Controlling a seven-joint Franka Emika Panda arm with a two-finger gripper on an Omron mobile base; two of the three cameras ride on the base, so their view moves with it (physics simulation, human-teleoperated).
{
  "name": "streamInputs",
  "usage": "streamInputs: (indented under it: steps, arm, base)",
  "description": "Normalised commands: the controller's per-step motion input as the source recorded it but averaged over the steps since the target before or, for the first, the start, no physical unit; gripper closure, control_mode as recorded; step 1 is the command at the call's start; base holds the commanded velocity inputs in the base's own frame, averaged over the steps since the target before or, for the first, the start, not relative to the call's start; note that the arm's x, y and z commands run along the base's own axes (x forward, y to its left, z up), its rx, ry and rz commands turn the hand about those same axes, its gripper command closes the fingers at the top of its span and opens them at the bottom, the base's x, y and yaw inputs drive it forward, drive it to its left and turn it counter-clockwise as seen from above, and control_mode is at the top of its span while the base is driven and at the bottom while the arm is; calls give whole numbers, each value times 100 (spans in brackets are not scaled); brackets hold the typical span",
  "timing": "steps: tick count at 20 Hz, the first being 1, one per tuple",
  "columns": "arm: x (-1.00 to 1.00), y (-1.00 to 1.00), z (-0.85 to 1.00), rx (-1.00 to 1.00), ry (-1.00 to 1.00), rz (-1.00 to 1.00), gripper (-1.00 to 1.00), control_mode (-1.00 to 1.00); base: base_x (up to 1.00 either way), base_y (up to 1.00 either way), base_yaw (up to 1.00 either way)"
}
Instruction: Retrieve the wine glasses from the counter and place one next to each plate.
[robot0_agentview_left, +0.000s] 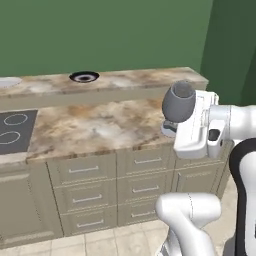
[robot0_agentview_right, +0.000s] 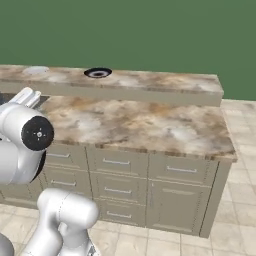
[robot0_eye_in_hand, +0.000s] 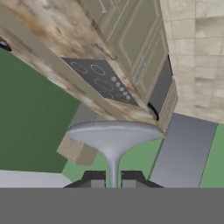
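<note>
Item: wine glass (robot0_agentview_left: 178, 102), thin stem pinched between closed gripper (robot0_eye_in_hand: 113, 179) fingers, carried upright. Risk: slipping or swinging out during travel toward black plate (robot0_agentview_left: 84, 76).

A rendered home kitchen: a long marbled tan worktop (robot0_agentview_left: 90, 127) with a black cooktop (robot0_agentview_left: 15, 131) set into it, beige panelled drawers (robot0_agentview_right: 119, 162) and cabinet doors beneath, a raised ledge carrying a black plate (robot0_agentview_left: 84, 76), a pale tiled floor (robot0_agentview_right: 235, 220), green walls (robot0_agentview_left: 100, 30).
</note>
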Motion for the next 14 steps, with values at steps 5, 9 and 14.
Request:
streamInputs:
  steps: [5, 9, 14]
  arm:
    - [0, 0, 0, 0, 0, 0, 100, 100]
    - [0, 0, 0, 0, 0, 0, 100, 100]
    - [0, 0, 0, 0, 0, 0, 100, 100]
  base:
    - [-9, -100, 18]
    - [0, -100, 9]
    - [0, -100, 6]
